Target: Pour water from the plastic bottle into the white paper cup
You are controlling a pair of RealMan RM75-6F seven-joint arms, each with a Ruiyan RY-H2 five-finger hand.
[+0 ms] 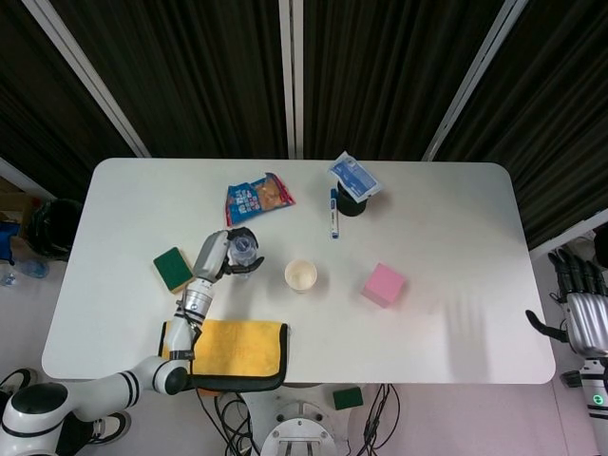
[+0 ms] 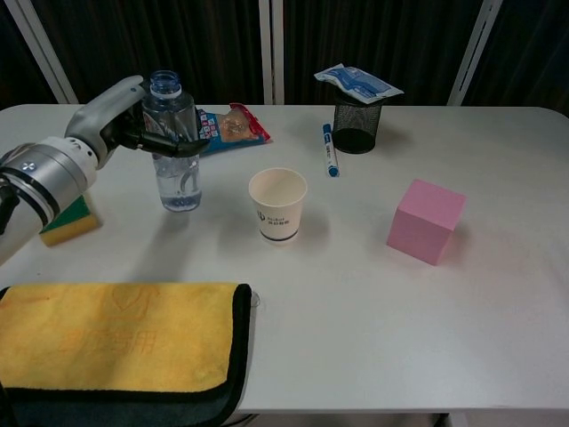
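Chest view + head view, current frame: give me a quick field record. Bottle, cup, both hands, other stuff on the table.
bottle: plastic bottle upright, uncapped, left of the cup, apart from it
cup: white paper cup upright on the table
left hand: left hand grips the bottle near its top
right hand: right hand off the table's edge, holds nothing
other: pink block, yellow cloth, green sponge, snack packet, marker, mesh pen holder
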